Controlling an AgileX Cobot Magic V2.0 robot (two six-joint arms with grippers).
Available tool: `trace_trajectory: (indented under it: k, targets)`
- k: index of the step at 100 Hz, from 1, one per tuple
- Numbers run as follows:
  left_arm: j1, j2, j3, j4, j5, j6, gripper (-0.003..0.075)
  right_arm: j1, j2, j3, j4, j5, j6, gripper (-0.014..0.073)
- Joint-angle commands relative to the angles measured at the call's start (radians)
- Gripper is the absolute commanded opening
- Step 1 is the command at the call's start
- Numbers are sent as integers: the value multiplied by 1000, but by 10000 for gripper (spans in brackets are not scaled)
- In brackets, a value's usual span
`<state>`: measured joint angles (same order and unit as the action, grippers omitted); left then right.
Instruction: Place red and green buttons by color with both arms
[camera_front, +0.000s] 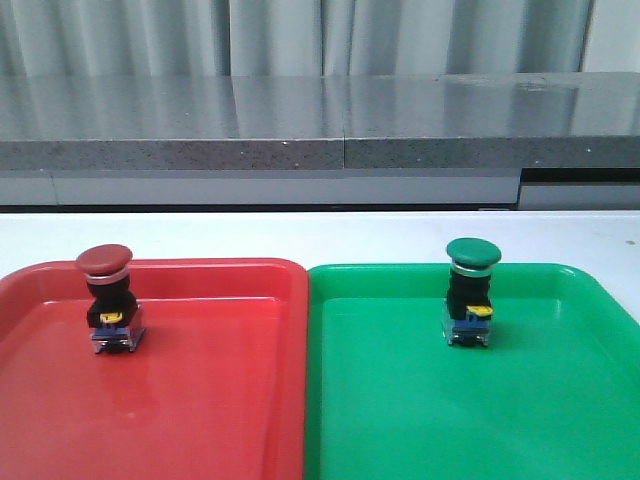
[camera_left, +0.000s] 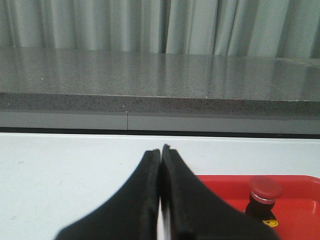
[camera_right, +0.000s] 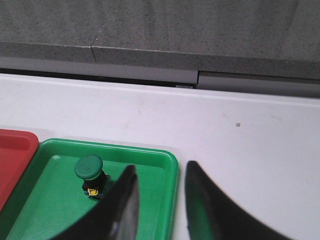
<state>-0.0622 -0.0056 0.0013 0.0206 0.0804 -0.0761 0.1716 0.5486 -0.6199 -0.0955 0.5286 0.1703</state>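
Two trays fill the near edge of the front view, side by side and touching along their inner rims: red tray (camera_front: 200, 300) on the robot's left, green tray (camera_front: 560, 300) on its right, both on a white table (camera_front: 320, 235). Red button (camera_front: 108, 298) stands upright in the far left part of the red tray, dark red cap on top, silver collar beneath, black body, yellow tab facing the camera, clear-blue base on the tray floor. Green button (camera_front: 470, 290) stands upright in the far part of the green tray, left of that tray's centre, same build with a green cap. Each button is in the tray of its own colour; the two are well apart. Neither arm shows in the front view. Left wrist view: left gripper (camera_left: 160, 152) has its black fingers pressed together, only a thin seam between them, nothing held; it hangs over bare table just beside the red tray's outer rim, the red button visible beyond it. Right wrist view: right gripper (camera_right: 160, 172) has its fingers spread with a clear gap, nothing between them; one finger overlaps the inside of the green tray, the other is over the white table, and the green button sits apart from both. Grey counter (camera_front: 320, 120) and pale curtain (camera_front: 300, 35) lie behind the table.
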Motion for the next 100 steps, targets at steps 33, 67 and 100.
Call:
trace_trajectory:
  k: [33, 67, 100]
  targets:
    - [3, -29, 42, -9, -88, -7, -19, -7, -59, -1, -15, -49, -2, -88]
    - [3, -29, 42, -9, -88, -7, -19, -7, -59, -1, -15, -47, -2, -111]
    - [3, -29, 42, -9, -88, -7, -19, -7, -59, -1, -15, -47, -2, -111]
